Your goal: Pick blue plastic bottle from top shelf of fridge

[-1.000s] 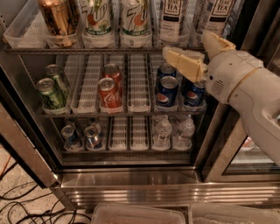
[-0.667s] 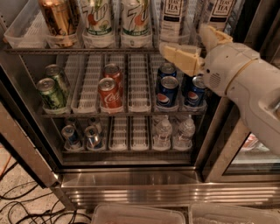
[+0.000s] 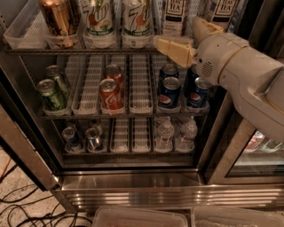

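Observation:
Two tea bottles with white-and-black "Teas' Tea" labels stand on the top shelf (image 3: 88, 51) of the fridge (image 3: 133, 188); one is at the upper middle (image 3: 174, 15) and one at the upper right (image 3: 224, 11). Their caps are cut off by the top edge of the view. My gripper (image 3: 176, 32) is open at the shelf's front edge. Its lower cream finger (image 3: 173, 49) lies across the base of the middle bottle, and the other finger (image 3: 202, 27) points up to the right of it. It holds nothing.
7UP bottles (image 3: 133, 20) and a gold can (image 3: 60, 20) share the top shelf. Below are green cans (image 3: 51, 93), Coke cans (image 3: 111, 91) and Pepsi cans (image 3: 169, 91). Small water bottles (image 3: 165, 133) sit on the lowest rack. Cables (image 3: 26, 208) lie on the floor.
My gripper has risen and moved a little left, from in front of the Pepsi cans up to the top shelf edge by the middle tea bottle.

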`<state>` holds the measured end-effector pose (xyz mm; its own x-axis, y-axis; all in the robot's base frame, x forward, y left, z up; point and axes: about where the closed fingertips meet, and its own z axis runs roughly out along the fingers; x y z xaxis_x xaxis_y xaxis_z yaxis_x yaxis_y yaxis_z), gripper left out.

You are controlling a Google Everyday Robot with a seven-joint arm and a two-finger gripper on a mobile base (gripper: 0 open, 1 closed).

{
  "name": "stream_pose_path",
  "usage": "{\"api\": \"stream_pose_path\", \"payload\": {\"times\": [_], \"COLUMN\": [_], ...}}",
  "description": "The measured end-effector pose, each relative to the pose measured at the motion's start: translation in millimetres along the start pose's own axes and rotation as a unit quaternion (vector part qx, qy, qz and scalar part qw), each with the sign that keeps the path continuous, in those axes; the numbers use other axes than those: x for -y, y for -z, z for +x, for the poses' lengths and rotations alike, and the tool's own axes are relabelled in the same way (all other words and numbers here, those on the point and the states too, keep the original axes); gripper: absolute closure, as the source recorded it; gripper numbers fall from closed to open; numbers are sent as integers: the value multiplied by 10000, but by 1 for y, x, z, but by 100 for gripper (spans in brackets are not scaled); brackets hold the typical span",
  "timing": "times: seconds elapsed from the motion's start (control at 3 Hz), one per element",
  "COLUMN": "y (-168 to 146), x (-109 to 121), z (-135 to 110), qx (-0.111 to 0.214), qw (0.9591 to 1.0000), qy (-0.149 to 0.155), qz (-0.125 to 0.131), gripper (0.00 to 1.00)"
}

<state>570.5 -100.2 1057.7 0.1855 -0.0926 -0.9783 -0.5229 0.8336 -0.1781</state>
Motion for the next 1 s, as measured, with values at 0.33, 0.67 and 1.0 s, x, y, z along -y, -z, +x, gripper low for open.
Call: {"api": "stream_pose_path", "payload": {"times": [0.33,0.67,1.0], "y": [-16,-27,-33], "x": [0,11,33], "z": [3,3,2], "qx": [26,64,46], "qw": [9999,9998,9994], "qy": [-119,-199,-223], "qz": [-90,-14,250], "gripper": [24,25,24]}}
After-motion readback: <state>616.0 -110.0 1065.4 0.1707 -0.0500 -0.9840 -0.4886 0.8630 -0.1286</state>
